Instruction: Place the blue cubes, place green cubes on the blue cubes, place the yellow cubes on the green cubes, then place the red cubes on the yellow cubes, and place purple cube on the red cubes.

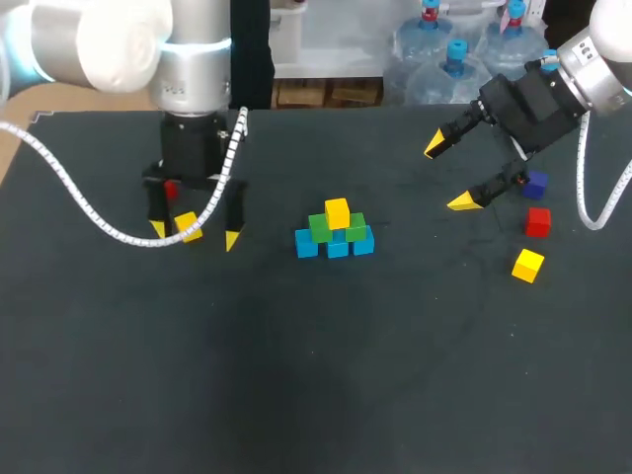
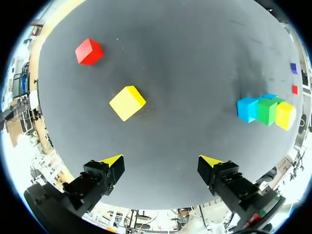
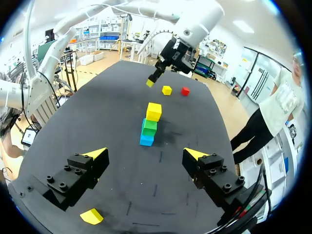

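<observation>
Head view: the pile (image 1: 336, 235) at centre counts three blue cubes, two green, one yellow. Loose are two yellow, two red and one purple cube (image 1: 535, 184). The left gripper (image 1: 195, 234) hangs straight down at left, fingers wide apart, empty.

Left wrist view: a yellow cube (image 2: 127, 102) lies ahead of it, untouched.

Right wrist view: the right gripper (image 3: 145, 153), tilted toward the pile, gapes wide, holding nothing.
</observation>
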### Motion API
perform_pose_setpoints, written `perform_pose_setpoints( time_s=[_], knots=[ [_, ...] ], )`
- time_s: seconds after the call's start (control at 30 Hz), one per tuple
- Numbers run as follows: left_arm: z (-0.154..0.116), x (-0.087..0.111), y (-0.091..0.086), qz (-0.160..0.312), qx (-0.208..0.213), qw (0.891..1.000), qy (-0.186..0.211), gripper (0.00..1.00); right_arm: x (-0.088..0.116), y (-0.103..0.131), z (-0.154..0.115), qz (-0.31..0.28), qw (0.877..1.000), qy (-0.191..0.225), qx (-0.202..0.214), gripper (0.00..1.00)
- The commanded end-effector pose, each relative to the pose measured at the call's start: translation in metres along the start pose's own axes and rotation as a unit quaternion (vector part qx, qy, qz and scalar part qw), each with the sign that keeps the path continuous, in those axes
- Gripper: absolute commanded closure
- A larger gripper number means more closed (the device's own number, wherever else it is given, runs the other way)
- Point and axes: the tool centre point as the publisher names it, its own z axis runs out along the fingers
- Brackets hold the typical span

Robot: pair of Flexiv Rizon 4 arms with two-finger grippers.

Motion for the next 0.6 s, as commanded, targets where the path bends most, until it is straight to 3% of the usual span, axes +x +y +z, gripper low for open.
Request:
perform_pose_setpoints(
  time_s=[0.03, 0.6],
  knots=[
    [0.014, -0.004, 0.010, 0.003, 0.021, 1.000, -0.011, 0.00, 0.000, 0.000, 0.000, 0.000, 1.000, 0.000, 0.001, 0.00],
    [0.003, -0.041, 0.014, 0.034, 0.005, 0.999, -0.008, 0.00, 0.000, 0.000, 0.000, 0.000, 1.000, 0.000, 0.001, 0.00]
  ],
)
